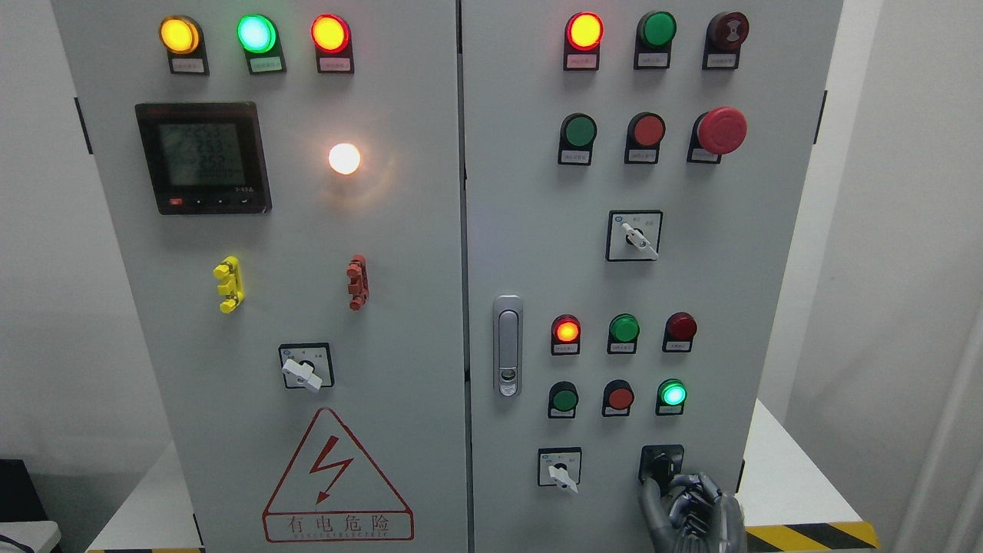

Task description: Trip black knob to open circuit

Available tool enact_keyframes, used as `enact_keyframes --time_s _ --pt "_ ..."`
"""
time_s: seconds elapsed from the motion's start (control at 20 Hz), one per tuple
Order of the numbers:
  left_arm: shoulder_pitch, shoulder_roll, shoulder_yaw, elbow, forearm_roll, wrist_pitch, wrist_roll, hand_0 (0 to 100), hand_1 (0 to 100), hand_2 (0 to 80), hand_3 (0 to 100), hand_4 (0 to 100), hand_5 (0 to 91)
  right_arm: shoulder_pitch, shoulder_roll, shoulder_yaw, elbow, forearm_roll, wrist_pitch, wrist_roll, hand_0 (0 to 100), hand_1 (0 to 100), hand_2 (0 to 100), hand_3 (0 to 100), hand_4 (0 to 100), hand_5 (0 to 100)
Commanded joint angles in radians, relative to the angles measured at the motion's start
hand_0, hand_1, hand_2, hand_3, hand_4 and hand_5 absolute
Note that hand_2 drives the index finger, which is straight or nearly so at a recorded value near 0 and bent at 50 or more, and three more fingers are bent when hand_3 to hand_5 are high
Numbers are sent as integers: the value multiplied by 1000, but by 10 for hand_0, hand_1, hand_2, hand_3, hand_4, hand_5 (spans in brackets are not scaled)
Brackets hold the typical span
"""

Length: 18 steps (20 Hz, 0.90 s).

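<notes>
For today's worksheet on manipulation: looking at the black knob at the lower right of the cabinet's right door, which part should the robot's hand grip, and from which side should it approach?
Grip the black knob by its raised handle, pinched across its flat sides, probably best from below and head-on. It stands out from the door, and the right hand already sits just beneath it, fingers reaching its lower edge. Whether they grip it cannot be told.

Bright, even, sharp view; the white lamp (pixel 344 158) flares glare onto the cabinet door (pixel 399 253).

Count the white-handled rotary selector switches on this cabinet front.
3: one on the left door above the warning triangle, one mid-right door, one at the lower right door, left of the black knob that the right hand reaches.
</notes>
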Motion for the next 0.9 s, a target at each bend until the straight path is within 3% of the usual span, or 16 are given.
enact_keyframes --time_s 0.0,0.85 --pt "-8 0 0 0 -34 0 1 120 389 0 0 0 0 0 0 -4 1 30 -2 -4 489 811 628 935 951 977" --pt "-8 0 0 0 -34 0 1 120 389 0 0 0 0 0 -3 -10 6 73 -5 -4 471 818 624 925 941 975"
